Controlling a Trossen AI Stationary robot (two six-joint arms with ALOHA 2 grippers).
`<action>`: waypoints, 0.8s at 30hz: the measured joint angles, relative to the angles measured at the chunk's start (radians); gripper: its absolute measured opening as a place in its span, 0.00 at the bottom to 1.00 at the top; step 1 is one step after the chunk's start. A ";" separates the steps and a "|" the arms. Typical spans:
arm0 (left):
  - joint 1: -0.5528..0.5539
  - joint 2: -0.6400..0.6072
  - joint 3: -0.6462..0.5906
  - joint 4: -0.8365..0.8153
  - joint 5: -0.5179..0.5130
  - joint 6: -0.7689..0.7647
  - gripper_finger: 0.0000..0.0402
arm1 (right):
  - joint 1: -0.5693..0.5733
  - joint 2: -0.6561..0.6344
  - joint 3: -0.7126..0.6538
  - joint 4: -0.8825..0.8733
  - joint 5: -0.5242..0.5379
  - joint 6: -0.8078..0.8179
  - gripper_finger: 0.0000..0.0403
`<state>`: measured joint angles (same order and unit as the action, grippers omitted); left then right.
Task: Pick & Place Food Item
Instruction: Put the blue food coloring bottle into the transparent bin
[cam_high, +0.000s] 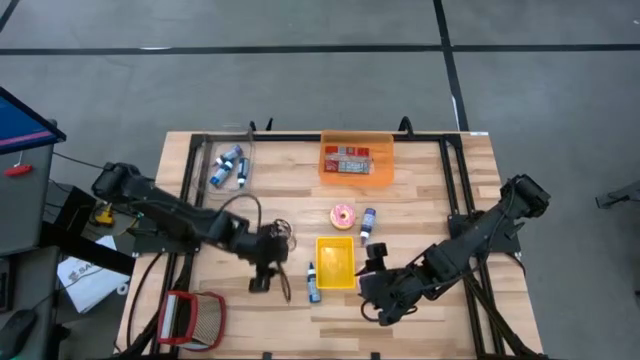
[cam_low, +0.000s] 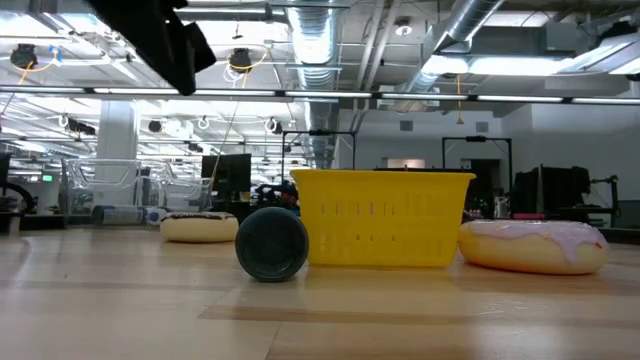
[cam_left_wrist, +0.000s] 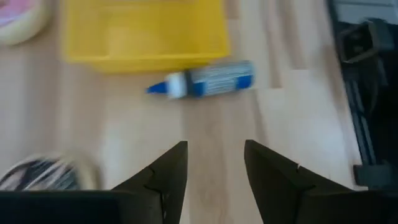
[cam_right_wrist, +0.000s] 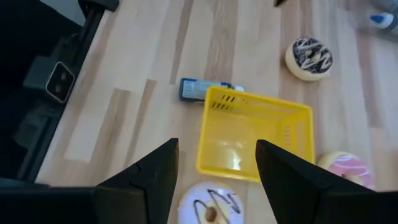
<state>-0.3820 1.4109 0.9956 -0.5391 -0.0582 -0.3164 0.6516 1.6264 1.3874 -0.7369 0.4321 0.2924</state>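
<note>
The yellow basket (cam_high: 335, 262) at lower centre of the high view looks empty (a blue bottle (cam_high: 313, 284) lies just left of it), the orange bin (cam_high: 356, 160) above holds packets, the pink donut (cam_high: 343, 214) sits between them, and the left gripper (cam_left_wrist: 214, 165) and right gripper (cam_right_wrist: 216, 163) are both parted, holding nothing.

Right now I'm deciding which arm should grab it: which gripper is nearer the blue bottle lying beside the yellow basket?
Left. The left gripper is well above the table, some way left of the blue bottle, its open fingers facing it. The right gripper is across the yellow basket.
</note>
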 joint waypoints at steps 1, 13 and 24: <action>-0.019 0.000 -0.031 0.053 -0.002 0.019 0.40 | 0.006 0.000 -0.006 0.002 0.001 0.011 0.51; -0.012 0.180 -0.165 0.475 -0.022 0.054 0.58 | 0.066 -0.001 -0.008 0.036 0.056 0.039 0.51; 0.041 0.245 -0.165 0.604 0.058 0.098 0.61 | 0.101 -0.001 -0.008 0.028 0.101 0.049 0.51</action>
<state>-0.3406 1.6563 0.8303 0.0651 -0.0004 -0.2188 0.7525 1.6253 1.3796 -0.7091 0.5327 0.3412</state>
